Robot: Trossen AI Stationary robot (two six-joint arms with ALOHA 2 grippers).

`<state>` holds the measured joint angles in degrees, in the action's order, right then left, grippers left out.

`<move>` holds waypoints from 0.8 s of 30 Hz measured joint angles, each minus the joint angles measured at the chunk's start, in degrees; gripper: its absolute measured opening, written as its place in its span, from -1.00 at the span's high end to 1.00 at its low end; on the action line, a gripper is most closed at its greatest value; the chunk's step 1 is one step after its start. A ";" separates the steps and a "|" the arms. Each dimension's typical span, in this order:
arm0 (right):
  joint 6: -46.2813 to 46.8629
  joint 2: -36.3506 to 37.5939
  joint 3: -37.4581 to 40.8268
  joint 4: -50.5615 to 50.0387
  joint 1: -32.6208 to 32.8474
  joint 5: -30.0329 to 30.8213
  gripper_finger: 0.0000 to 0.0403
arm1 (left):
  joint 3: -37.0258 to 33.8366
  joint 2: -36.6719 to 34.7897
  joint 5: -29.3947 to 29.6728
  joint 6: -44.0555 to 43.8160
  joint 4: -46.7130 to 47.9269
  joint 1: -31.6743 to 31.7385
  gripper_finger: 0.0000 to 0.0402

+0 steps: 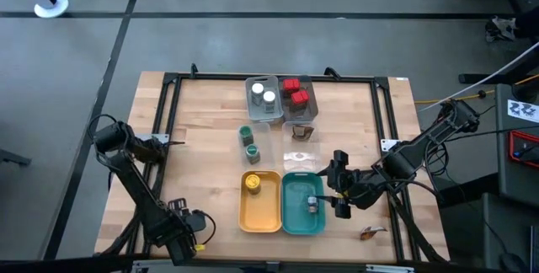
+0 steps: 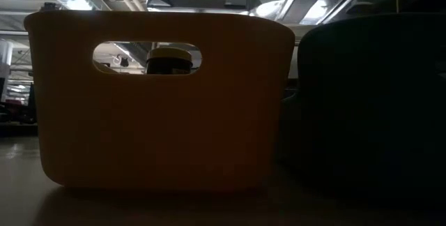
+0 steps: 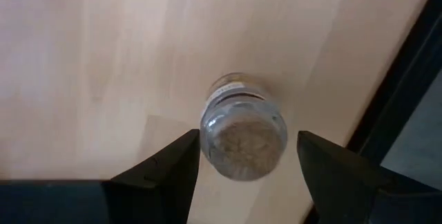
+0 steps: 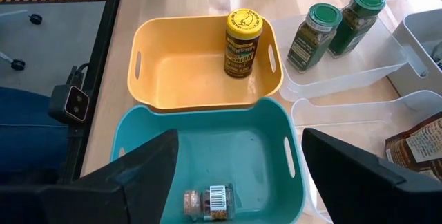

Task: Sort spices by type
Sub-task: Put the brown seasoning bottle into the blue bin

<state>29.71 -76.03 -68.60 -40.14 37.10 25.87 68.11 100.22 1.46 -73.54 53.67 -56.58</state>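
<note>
Low view: yellow tray (image 2: 160, 100) hides table; yellow-lidded jar (image 2: 168, 60) only partly visible.

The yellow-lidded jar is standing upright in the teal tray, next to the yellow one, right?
Not quite. The yellow-lidded jar stands upright in the yellow tray, as the right wrist view shows. The teal tray beside it holds a small jar lying on its side.

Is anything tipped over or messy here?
Yes. The small jar in the teal tray lies on its side, while the yellow jar in the yellow tray and the green-lidded jars stand upright. Nothing looks spilled.
</note>
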 joint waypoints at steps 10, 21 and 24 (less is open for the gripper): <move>0.00 -0.02 0.00 0.00 0.00 0.00 -0.53 | -2.82 0.00 0.20 -0.68 -2.36 0.00 -0.09; 0.00 -0.02 0.00 0.04 0.01 0.02 -0.53 | -2.99 0.00 0.47 3.12 -2.76 1.83 0.20; 0.00 -0.02 0.00 0.05 0.00 0.07 -0.53 | -2.94 0.00 0.59 6.13 -3.90 3.52 0.20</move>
<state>29.71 -76.05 -68.60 -40.09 37.10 25.93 65.17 100.22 2.05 -67.41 49.76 -53.05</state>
